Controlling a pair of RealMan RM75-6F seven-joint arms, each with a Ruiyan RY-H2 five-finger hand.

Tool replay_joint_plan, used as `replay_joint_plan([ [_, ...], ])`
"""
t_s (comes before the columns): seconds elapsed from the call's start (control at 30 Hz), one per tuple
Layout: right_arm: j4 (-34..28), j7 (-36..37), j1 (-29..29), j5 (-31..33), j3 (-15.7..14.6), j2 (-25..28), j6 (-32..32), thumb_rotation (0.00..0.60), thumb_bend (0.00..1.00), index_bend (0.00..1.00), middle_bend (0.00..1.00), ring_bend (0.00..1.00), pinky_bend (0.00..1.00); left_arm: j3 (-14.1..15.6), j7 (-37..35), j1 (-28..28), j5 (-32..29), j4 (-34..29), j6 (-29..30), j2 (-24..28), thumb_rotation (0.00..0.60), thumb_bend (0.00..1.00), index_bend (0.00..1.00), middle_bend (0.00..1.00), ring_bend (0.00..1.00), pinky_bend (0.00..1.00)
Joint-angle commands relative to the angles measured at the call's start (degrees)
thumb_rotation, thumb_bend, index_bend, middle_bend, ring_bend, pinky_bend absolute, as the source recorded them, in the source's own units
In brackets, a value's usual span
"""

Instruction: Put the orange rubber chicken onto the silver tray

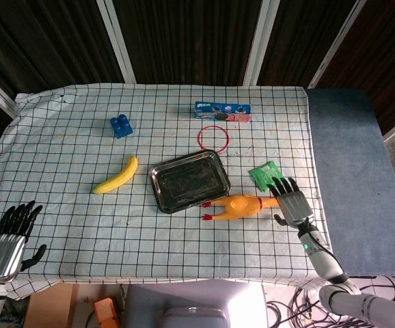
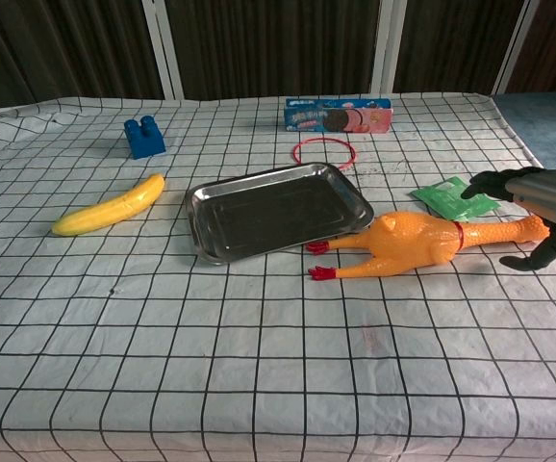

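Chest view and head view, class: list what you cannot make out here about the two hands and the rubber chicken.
- Left hand: the chest view leaves it out of frame; only the head view shows it, at the table's near left corner.
- Right hand: cut off by the chest view's right edge.
- Rubber chicken: its head end is at the open right hand, not gripped; neither view settles whether the hand touches it.
- Green packet: print too small to read.
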Motion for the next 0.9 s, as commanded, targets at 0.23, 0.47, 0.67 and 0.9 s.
replay_joint_plan([
  [0.23, 1.7, 1.1, 0.9, 0.4, -0.3, -0.9, -0.2, 0.600, 0.27, 0.30, 0.15, 0.05, 0.15, -0.2, 0.2, -0.4, -0.5, -0.2, -0.8, 0.0, 0.600, 0.30, 0.00, 0.00, 0.00, 0.00],
  [0.47, 4.4, 2.1, 2.6, 2.0, 0.3, -3.5, -2.1, 0.600, 0.27, 0.43, 0.25, 0.14, 0.25, 0.0, -0.1, -0.4, 0.2, 0.2, -0.4, 0.0, 0.600, 0.30, 0.00, 0.00, 0.00, 0.00],
  [0.67, 5.8, 0.9, 3.1, 1.9, 0.2, -5.4, -0.6, 0.600, 0.32, 0.64, 0.38, 0.32, 0.42, 0.1, -0.5, -0.3, 0.8, 0.4, 0.4, 0.0, 0.600, 0.30, 0.00, 0.00, 0.00, 0.00],
  [0.9, 6.1, 0.7, 2.6, -1.5, -0.4, -6.6, 4.8, 0.600, 0.36, 0.91, 0.59, 0.62, 0.81, 0.3, -0.6, 0.1, 1.1, 0.4, 1.0, 0.1, 0.600, 0.30, 0.00, 0.00, 0.00, 0.00],
])
